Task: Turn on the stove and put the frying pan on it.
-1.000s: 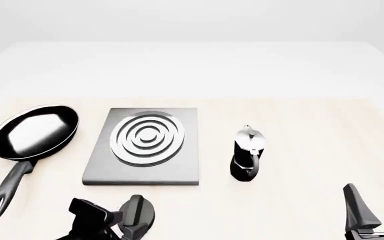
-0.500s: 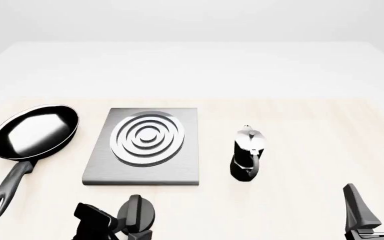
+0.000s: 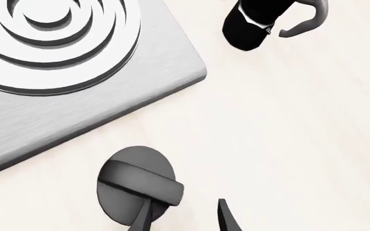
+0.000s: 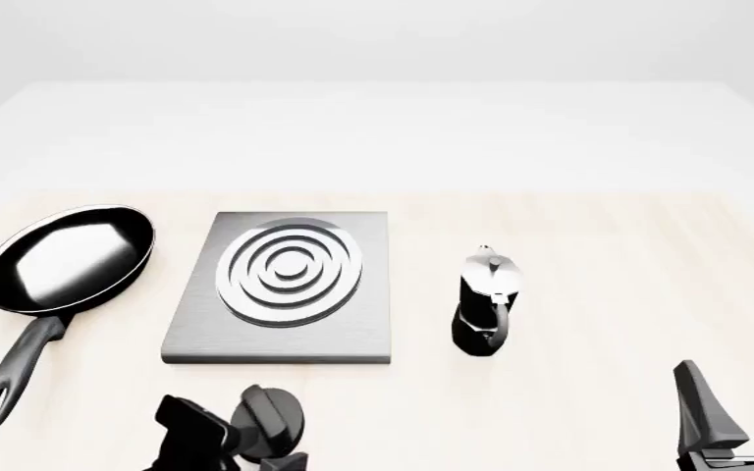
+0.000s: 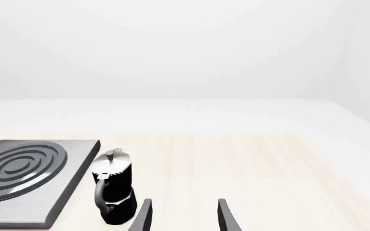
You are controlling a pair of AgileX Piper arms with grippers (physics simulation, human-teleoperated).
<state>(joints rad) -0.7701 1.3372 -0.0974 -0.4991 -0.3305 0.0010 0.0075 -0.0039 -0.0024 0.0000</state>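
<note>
The stove (image 4: 286,329) is a grey square plate with silver rings at mid-table, also in the left wrist view (image 3: 75,103). Its round black knob (image 4: 272,422) lies on the table in front of the plate. My left gripper (image 3: 183,219) is open just above the knob (image 3: 133,166), one finger (image 3: 143,219) against the ridge, the other over bare table. The frying pan (image 4: 70,257) lies left of the stove, handle toward me, untouched. Open and holding nothing, my right gripper (image 4: 741,402) hovers at the near right, also visible as the right gripper (image 5: 183,219) in its wrist view.
A small black-and-silver moka pot (image 4: 487,302) stands right of the stove, about a hand's width from its edge; this moka pot (image 5: 113,192) is just ahead and left of my right fingers. Pale wooden tabletop (image 4: 613,245) stretches to the right and back.
The knob's ridge has turned from near upright to a slant. My left wrist has sunk a little toward the near edge. The pan, pot and right arm have not moved.
</note>
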